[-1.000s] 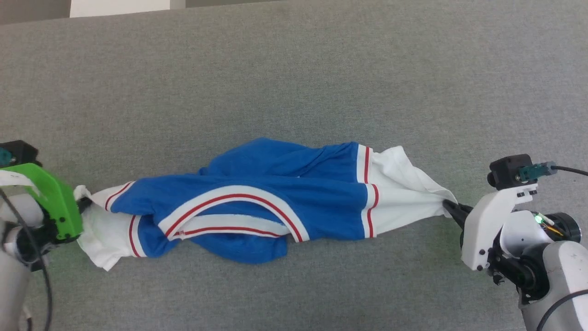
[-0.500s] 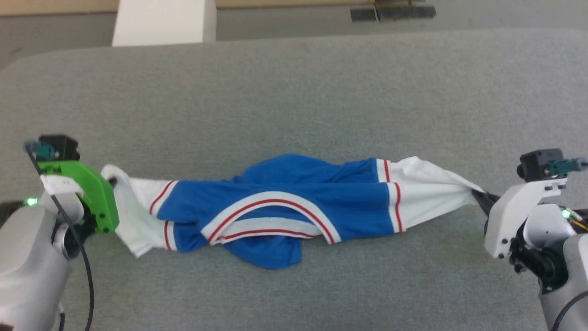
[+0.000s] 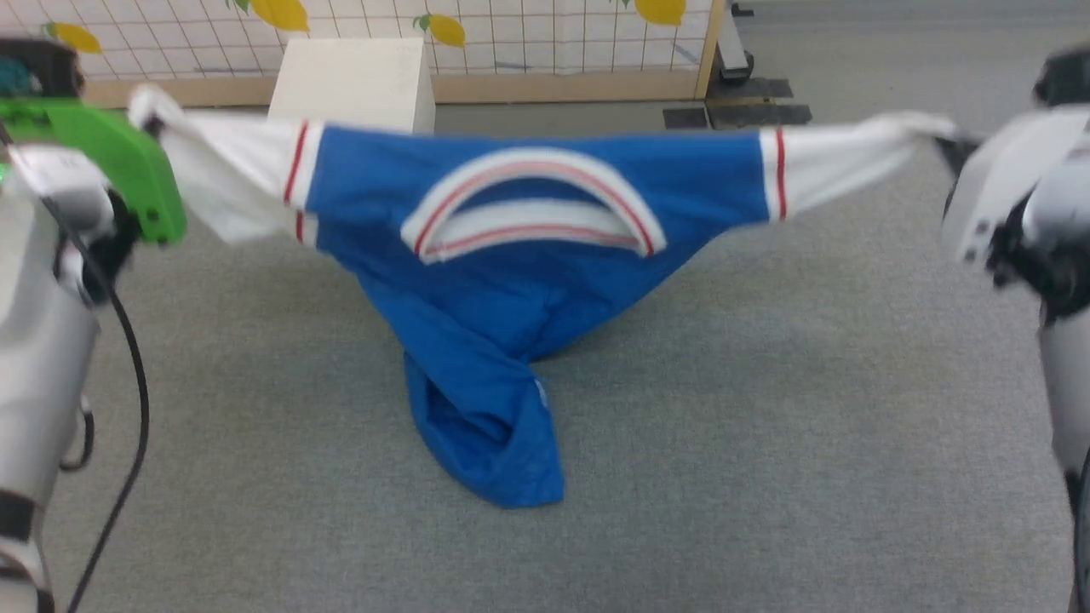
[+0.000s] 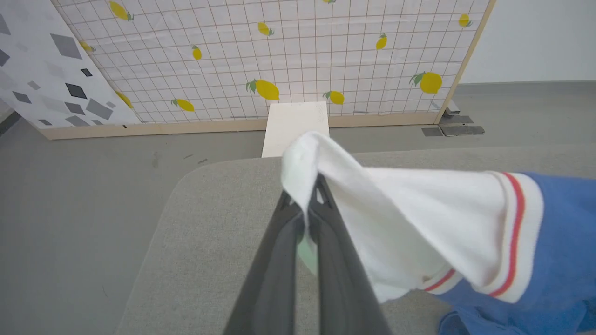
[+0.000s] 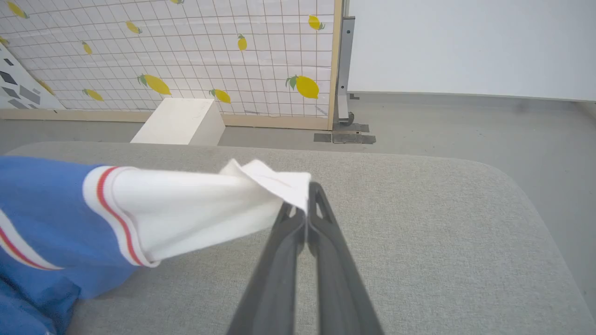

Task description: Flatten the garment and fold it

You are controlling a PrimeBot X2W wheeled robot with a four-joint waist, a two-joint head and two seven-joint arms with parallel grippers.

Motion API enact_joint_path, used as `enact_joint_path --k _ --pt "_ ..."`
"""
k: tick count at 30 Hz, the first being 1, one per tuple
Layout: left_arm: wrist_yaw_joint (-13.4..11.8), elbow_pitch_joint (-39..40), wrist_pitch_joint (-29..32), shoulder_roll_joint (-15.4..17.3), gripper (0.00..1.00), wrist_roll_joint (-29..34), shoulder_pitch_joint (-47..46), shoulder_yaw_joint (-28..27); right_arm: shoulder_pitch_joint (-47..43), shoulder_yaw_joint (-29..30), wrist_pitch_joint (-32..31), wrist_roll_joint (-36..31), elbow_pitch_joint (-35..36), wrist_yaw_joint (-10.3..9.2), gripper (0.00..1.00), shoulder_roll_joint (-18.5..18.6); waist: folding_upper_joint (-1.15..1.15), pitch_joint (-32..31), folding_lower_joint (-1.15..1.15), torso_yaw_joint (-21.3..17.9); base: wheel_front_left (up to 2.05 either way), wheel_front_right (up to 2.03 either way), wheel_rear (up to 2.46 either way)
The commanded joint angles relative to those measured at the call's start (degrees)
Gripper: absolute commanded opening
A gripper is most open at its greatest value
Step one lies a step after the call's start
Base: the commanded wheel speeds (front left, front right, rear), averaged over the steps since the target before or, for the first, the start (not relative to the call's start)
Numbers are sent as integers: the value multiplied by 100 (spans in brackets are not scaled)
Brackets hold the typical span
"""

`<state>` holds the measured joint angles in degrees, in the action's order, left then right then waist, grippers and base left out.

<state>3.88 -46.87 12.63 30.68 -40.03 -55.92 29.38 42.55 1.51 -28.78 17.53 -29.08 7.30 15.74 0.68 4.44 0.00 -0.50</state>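
Royal-blue soft jersey shirt (image 3: 528,281) with white sleeves hangs stretched left to right over the grey felt table (image 3: 766,443), its lower body bunched on the table. Left gripper (image 4: 309,200) is clamped on the left sleeve tip, right gripper (image 5: 307,204) on the right. The shirt's long axis runs between the grippers, and neither arm is nearer.

A big gray table (image 3: 766,426) with a soft top and round corners lies in the near part of the head view. Past its far edge, at 11 o'clock, a white box (image 3: 349,81) sits on the gray floor (image 3: 851,42). Behind the box stands a screen (image 4: 279,56) with thin squares and yellow lemons (image 4: 266,89), from 10 to 12 o'clock. A strip of wood (image 4: 186,126) runs along its bottom. At 1 o'clock, dark flat plates (image 3: 737,115) lie on the floor by the screen's end. In the left wrist view, a board (image 4: 46,70) with gray diamonds stands at 10 o'clock. In the right wrist view, a white wall (image 5: 465,46) is at 1 o'clock.
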Motion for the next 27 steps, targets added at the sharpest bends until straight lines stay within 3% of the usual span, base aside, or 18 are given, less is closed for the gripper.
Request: enact_joint_path --k 1,11,18,27 --pt "-67 -76 -177 -15 0 108 -341 -30 379 40 121 -77 -158 19 0 23 -68 373 0 -128 0 0 0" --pt "-58 -415 -1362 -75 0 655 -2482 -52 3039 108 1076 -754 -1020 19 0 122 -68 1625 0 -282 0 0 0" --pt "-68 -596 -1828 -138 0 839 -3897 -121 4537 272 1996 -1227 -1322 19 0 124 -68 2274 0 -326 0 0 0" --pt "55 -1083 -2195 -227 0 790 -4357 -147 5292 -1 2608 -1294 -1926 19 0 -67 -68 2655 0 -360 0 0 0"
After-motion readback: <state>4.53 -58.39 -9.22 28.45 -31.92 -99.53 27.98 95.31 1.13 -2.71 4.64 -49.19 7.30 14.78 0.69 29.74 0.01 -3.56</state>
